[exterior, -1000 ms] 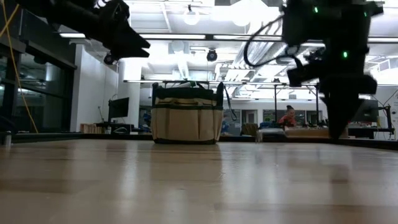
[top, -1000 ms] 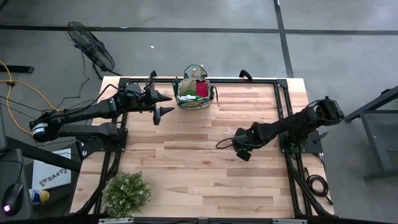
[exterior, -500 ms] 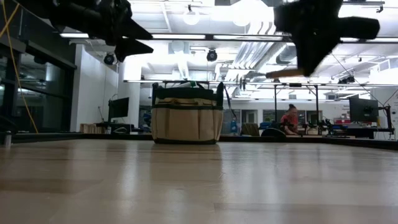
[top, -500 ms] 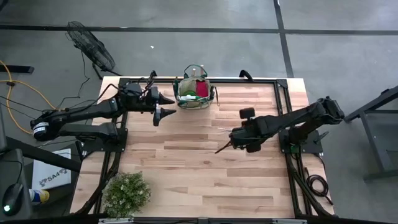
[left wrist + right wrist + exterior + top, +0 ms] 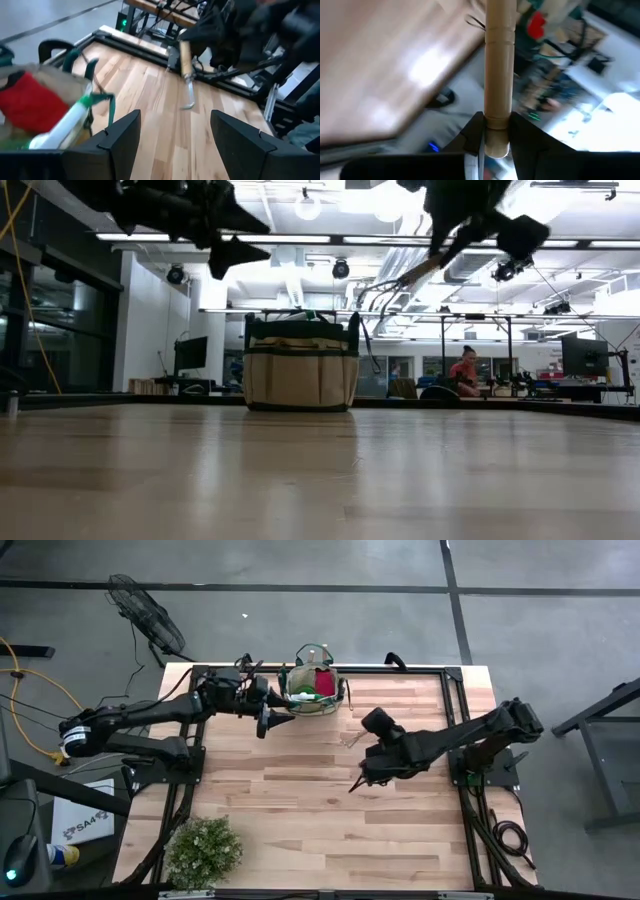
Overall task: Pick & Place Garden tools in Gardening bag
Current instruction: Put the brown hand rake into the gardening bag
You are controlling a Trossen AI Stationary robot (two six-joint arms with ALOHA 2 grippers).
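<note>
Right end effector (image 5: pixel 491 134) around rake handle (image 5: pixel 498 75)

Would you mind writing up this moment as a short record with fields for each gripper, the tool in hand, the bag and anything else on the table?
right gripper: raised above mid-table, shut on the wire rake
wire rake: wooden handle clamped, off the table, wire end hanging free
left gripper: open, holds nothing, in the air beside the gardening bag
gardening bag: upright at the table's far edge, a red cloth item and a green sprayer already inside
plant: near-left corner, untouched
</note>
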